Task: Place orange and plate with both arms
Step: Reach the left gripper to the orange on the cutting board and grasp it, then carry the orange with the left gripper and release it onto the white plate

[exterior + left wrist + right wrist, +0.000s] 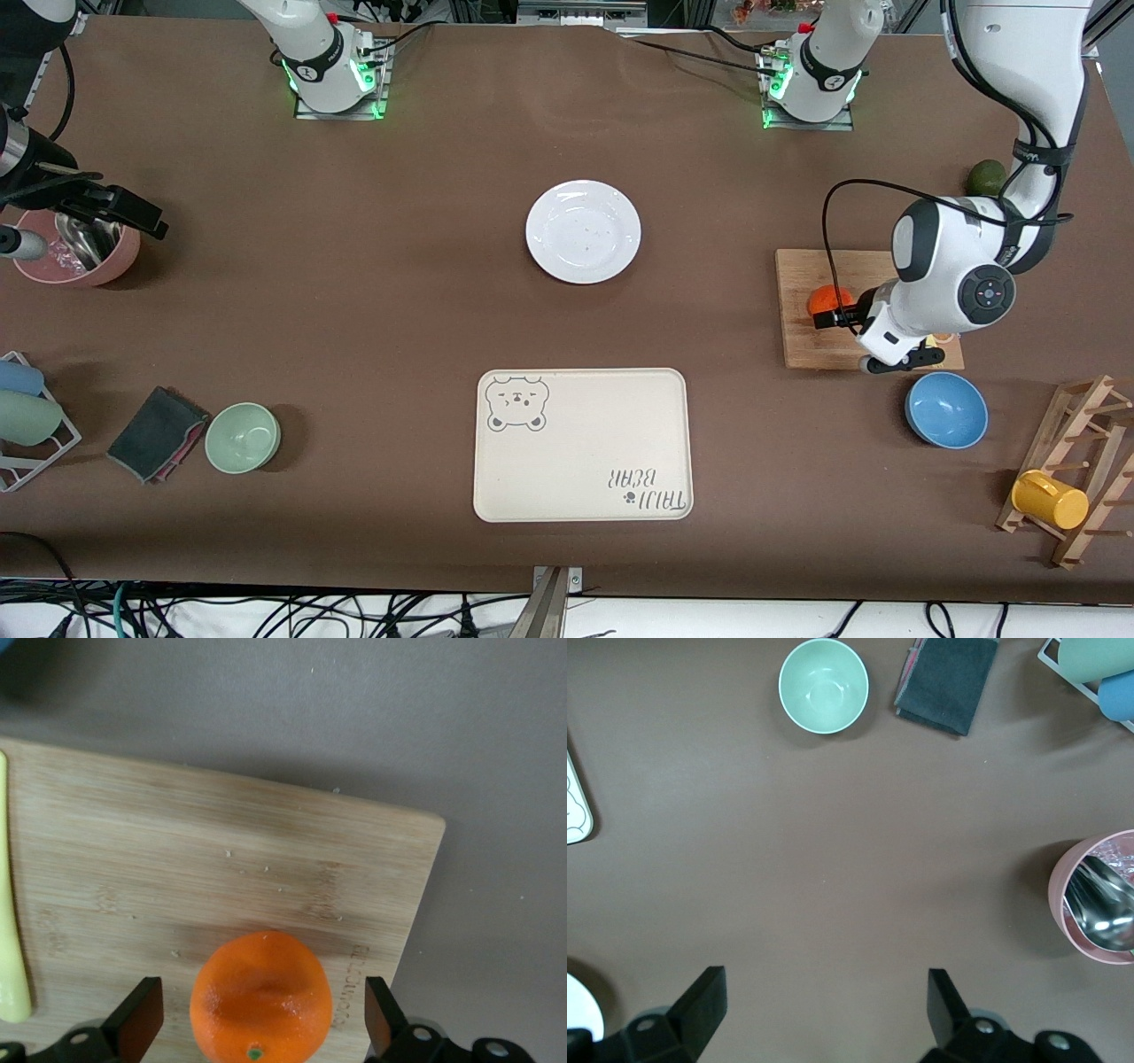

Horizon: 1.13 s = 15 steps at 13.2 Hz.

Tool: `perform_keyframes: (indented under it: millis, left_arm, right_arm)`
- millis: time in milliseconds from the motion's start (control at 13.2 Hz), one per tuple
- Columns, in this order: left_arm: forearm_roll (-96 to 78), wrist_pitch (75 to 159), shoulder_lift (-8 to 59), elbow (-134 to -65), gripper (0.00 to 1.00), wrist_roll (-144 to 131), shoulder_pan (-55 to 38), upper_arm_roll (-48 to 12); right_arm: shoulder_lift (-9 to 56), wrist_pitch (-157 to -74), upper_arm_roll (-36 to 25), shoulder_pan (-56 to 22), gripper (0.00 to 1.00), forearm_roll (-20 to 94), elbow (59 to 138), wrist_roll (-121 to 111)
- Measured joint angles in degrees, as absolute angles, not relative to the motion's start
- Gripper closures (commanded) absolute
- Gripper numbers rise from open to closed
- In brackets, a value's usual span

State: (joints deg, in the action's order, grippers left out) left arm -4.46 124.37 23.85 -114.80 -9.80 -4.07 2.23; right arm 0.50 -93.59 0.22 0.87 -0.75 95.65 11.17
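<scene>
The orange [828,298] lies on a wooden cutting board [802,341] toward the left arm's end of the table. My left gripper [834,315] is still above the board, open, with its fingers not yet down around the orange [261,997] and a gap showing on both sides; its fingers [142,1020] do not touch the fruit. The white plate [583,232] sits bare in the middle of the table. My right gripper [133,214] hangs open over bare table beside a pink bowl [84,257], nothing between its fingers [700,1001]. A sliver of the plate [579,1014] shows in the right wrist view.
A cream bear-print tray [582,445] lies nearer the front camera than the plate. A blue bowl [946,409] stands by the board, with a mug rack [1076,470] and yellow mug [1050,499] nearby. A green bowl [243,437] and folded cloth [155,434] lie toward the right arm's end.
</scene>
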Motion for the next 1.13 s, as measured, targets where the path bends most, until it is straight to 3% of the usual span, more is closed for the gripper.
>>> perform_keyframes:
  millis: [151, 453, 679, 830, 906, 1132]
  left_arm:
    - [-4.46, 124.84, 23.87, -115.50, 0.02, -9.80, -4.07, 2.23]
    - [-4.46, 124.88, 23.92, -115.89, 0.22, -9.38, -4.07, 2.23]
    - [-4.46, 124.92, 24.12, -116.23, 0.53, -8.49, -4.06, 2.23]
    - [-4.46, 124.93, 24.02, -116.19, 0.80, -8.36, -4.06, 2.21]
    - [-4.46, 125.06, 24.00, -116.12, 0.87, -8.29, -4.06, 2.21]
    - [-5.86, 125.71, 22.93, -114.14, 0.87, -8.05, -3.89, 0.18]
  right_arm:
    - [0.50, -93.59, 0.23, 0.87, 0.00, -0.75, 95.65, 11.17]
    - [0.50, -93.59, 0.51, 0.77, 0.00, -0.75, 95.65, 11.17]
    - [0.50, -93.58, 0.51, 0.75, 0.00, -0.75, 95.65, 11.17]
    - [0.50, -93.58, 0.51, 0.76, 0.00, -0.75, 95.65, 11.17]
    - [0.50, -93.58, 0.51, 0.75, 0.00, -0.75, 95.65, 11.17]
    - [0.50, -93.58, 0.51, 0.75, 0.00, -0.75, 95.65, 11.17]
